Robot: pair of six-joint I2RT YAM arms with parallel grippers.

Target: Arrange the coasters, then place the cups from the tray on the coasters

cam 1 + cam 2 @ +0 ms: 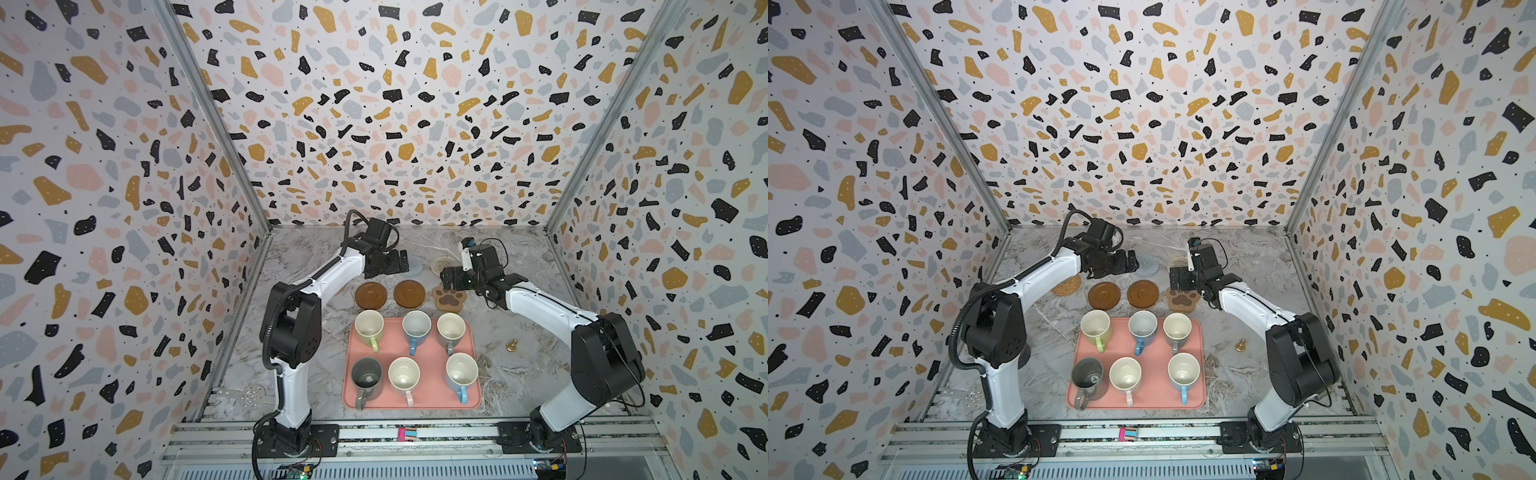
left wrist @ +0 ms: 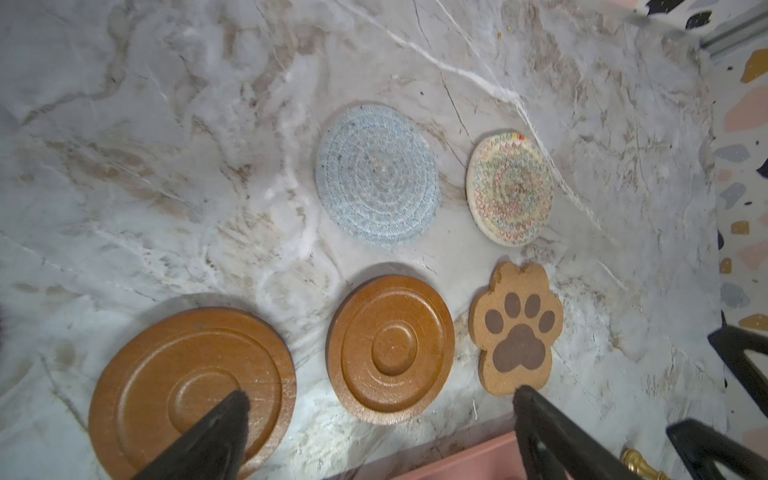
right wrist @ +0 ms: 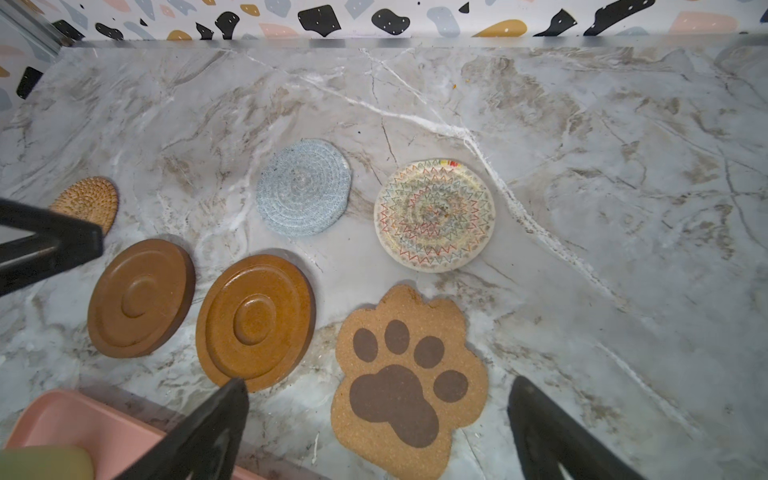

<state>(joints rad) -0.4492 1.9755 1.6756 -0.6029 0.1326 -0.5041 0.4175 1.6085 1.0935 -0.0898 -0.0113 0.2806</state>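
In both top views the salmon-pink tray (image 1: pixel 430 358) lies at the lower centre of the frame on the marble table (image 1: pixel 523 374). All six cups stand in it in two rows. The light green cup (image 1: pixel 369 327), a blue cup (image 1: pixel 416 327) and the light grey cup (image 1: pixel 451 330) form the upper row. The dark grey cup (image 1: pixel 367 377), the pale pink cup (image 1: pixel 404 376) and the second blue cup (image 1: pixel 461 374) form the lower row.

Just above the tray lie the first wooden disc (image 1: pixel 371 296), the second wooden disc (image 1: pixel 409 294) and the paw coaster (image 1: pixel 449 300). Higher still are the blue-grey woven coaster (image 1: pixel 415 266) and the cream woven coaster (image 1: pixel 442 262), each partly hidden by an arm. The tan woven coaster (image 1: pixel 1066 285) shows left of the discs.

The left pincer (image 2: pixel 381 395) hovers beside the blue-grey coaster, jaws spread wide, gripping nothing. The right pincer (image 3: pixel 378 385) hovers over the paw coaster's upper edge, equally wide and empty.
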